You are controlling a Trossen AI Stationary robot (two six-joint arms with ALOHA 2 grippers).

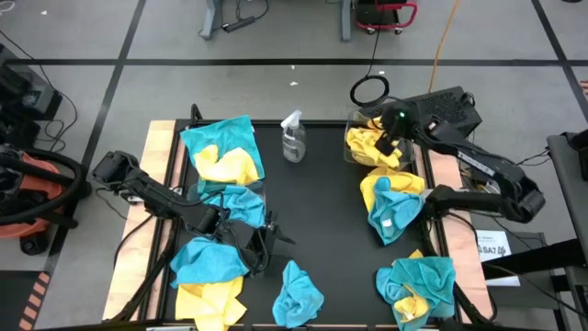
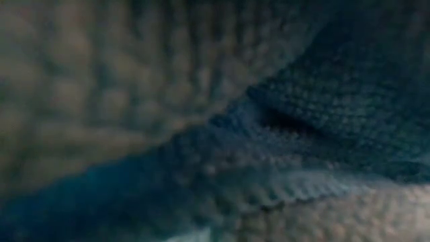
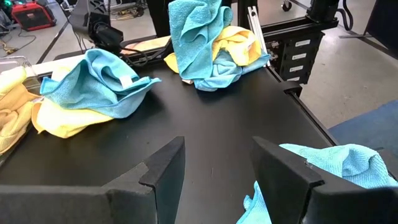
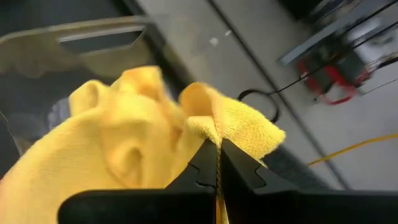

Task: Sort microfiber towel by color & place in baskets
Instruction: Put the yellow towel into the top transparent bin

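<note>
The right end effector (image 4: 217,163) is pinched tight on a fold of yellow towel (image 4: 134,134), over the clear basket (image 1: 360,140) at the bench's (image 1: 322,198) far right. The left end effector (image 3: 217,168) stands partly open and empty; a teal towel (image 3: 339,165) lies just beside it. The high view shows two baskets; the second basket (image 1: 204,195) holds teal cloth. The low view shows only cloth pressed against the lens.

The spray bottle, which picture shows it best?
The high view: the clear spray bottle stands at the far middle of the black table, seen whole from above. The low view is blocked by cloth, and neither wrist view shows the bottle.
</note>
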